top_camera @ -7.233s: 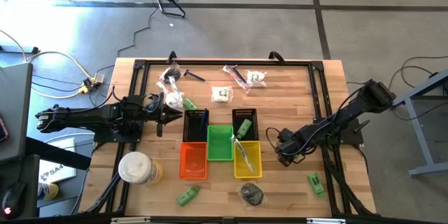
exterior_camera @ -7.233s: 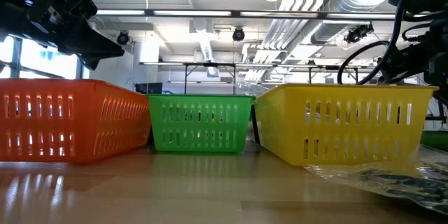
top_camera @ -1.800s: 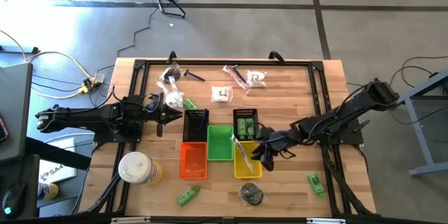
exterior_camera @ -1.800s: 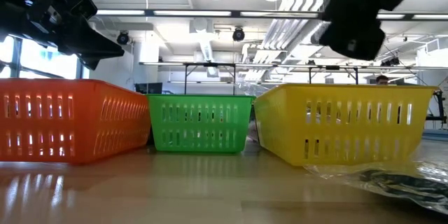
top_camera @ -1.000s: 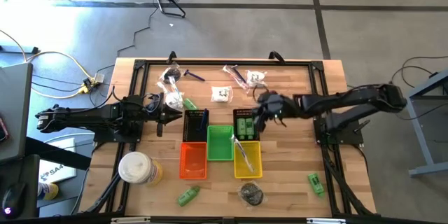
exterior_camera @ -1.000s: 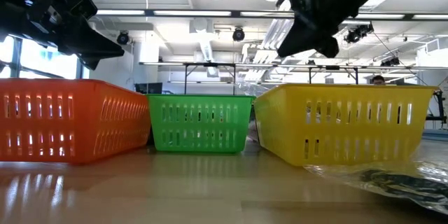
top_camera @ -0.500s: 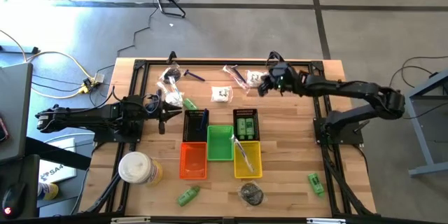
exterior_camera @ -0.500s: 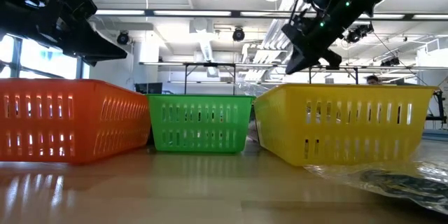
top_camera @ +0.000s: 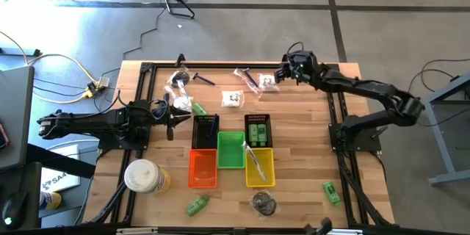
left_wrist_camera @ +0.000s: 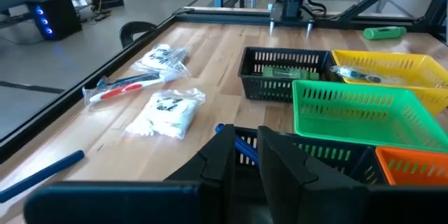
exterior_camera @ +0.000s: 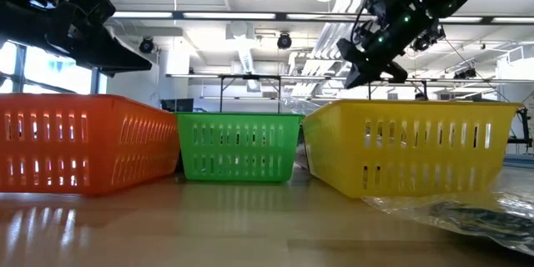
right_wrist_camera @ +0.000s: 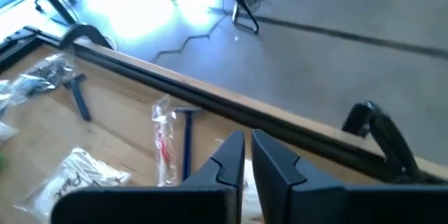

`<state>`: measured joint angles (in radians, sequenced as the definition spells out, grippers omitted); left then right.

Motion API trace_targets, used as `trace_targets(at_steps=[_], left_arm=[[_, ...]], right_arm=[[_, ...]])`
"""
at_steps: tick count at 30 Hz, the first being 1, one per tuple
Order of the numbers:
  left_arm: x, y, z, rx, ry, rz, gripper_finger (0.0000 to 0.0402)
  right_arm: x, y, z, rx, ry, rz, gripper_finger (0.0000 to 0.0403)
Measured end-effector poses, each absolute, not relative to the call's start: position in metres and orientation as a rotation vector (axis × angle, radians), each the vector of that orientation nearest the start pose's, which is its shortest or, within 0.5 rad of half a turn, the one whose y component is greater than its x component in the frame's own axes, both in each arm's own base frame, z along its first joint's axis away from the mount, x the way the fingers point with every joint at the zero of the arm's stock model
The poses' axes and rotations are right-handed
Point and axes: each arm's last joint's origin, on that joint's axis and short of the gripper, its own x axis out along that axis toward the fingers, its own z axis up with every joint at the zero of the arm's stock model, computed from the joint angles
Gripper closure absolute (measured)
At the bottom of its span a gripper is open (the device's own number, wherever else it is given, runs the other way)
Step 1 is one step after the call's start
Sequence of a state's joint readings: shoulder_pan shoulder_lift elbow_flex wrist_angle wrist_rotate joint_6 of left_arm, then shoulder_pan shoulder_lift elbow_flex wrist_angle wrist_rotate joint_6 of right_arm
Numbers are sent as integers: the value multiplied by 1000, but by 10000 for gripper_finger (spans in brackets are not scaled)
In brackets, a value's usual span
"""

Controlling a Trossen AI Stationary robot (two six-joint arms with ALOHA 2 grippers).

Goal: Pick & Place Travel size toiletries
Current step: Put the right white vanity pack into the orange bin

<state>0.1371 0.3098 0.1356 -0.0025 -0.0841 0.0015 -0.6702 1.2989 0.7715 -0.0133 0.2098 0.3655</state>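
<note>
Having swung from the baskets to the far right worktop (top_camera: 308,125), the right tool (top_camera: 288,73), nearly closed and empty, hovers above a wrapped white packet (top_camera: 268,81), likely the next pick; left tool (top_camera: 178,113) waits, slightly parted.

orange basket (top_camera: 203,168) was orange | green basket (top_camera: 230,150) bright green | yellow basket (top_camera: 259,167) yellow | two black baskets (top_camera: 257,130) black mesh | green tubes (top_camera: 256,131) light green | white packet (top_camera: 233,99) white with dark print | round container (top_camera: 143,176) white and yellow | table (top_camera: 308,139) pale wood, black frame | both arms dark
</note>
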Motion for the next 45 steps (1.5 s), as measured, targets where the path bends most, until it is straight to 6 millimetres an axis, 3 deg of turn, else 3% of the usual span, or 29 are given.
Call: trace_targets(at_steps=[5,14,20,33,45], left_arm=[[114,18,184,-1,178,220,341],[113,18,180,-9,210,220,341],[113,18,180,-10,216,219,341],[113,18,179,-11,229,219,341],[113,18,179,-11,228,219,341]], right_arm=[[215,-180,224,494,425,-937,321],[216,-192,202,693,445,-917,173],[216,-201,186,843,480,-833,119],[218,-213,138,969,609,-888,122],[221,-217,129,954,607,-913,167]])
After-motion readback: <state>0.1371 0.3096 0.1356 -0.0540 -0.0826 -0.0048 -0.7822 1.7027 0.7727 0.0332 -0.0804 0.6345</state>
